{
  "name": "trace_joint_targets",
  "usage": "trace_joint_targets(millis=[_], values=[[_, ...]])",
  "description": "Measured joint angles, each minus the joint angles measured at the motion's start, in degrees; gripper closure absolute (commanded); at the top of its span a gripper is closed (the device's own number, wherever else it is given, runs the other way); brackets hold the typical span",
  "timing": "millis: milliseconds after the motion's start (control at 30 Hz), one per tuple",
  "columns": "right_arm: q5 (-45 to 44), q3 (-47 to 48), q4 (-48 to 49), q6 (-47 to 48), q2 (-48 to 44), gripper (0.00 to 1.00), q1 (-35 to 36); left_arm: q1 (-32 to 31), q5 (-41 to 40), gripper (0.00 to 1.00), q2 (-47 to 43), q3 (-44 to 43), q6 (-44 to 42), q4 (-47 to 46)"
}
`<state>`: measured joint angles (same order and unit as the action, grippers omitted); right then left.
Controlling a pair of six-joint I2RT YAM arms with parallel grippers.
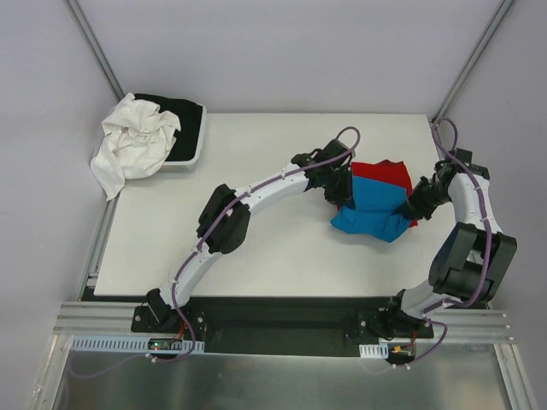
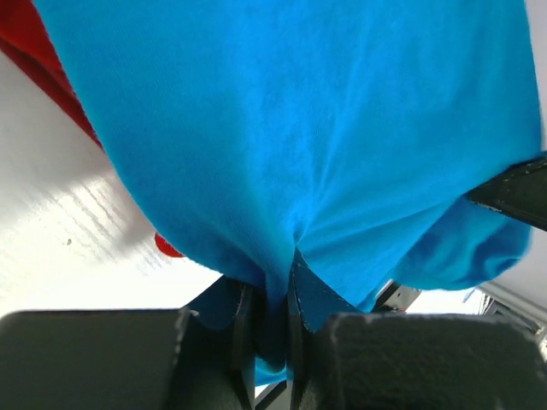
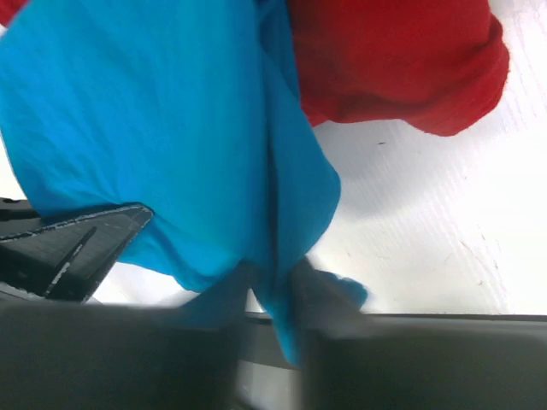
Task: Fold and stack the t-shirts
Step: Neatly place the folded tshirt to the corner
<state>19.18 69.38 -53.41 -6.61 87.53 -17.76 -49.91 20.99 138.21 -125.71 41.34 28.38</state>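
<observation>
So the left end effector (image 1: 338, 190) and right end effector (image 1: 412, 207) are each pinched shut on opposite edges of the turquoise t-shirt (image 1: 372, 209). It's stretched sideways between them, half over the red t-shirt (image 1: 389, 173) on the bench (image 1: 282, 248).

Top cam is looking down from above & behind the arm bases, taking in the whole table (image 1: 154, 222) w/ both arms. Left wrist cam is peering past the left gripper (image 2: 269, 299), v. close to the blue t-shirt (image 2: 299, 128). Right wrist cam is facing the same cloth past the right gripper (image 3: 273, 290) from the opp. side. All three are sharing the blue t-shirt, red t-shirt (image 3: 393, 60) & tabletop.
</observation>
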Motion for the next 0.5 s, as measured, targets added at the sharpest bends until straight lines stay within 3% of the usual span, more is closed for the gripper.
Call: trace_joint_targets(millis=[33, 67, 100, 133, 500], values=[[0.2, -0.2, 0.0, -0.3, 0.3, 0.21, 0.0, 0.0, 0.2, 0.60, 0.0, 0.1, 0.0, 0.1], [0.3, -0.3, 0.1, -0.1, 0.7, 0.17, 0.0, -0.1, 0.2, 0.44, 0.0, 0.2, -0.2, 0.2], [0.6, -0.3, 0.1, 0.0, 1.1, 0.13, -0.1, 0.0, 0.2, 0.08, 0.0, 0.2, -0.4, 0.3], [0.8, -0.3, 0.2, 0.1, 1.4, 0.10, -0.1, 0.0, 0.4, 0.01, 0.0, 0.2, -0.6, 0.3], [1.2, 1.9, -1.0, 0.9, 1.6, 0.12, -0.1, 0.2, -1.4, 0.01, -4.0, 7.1, -2.0, 1.1]])
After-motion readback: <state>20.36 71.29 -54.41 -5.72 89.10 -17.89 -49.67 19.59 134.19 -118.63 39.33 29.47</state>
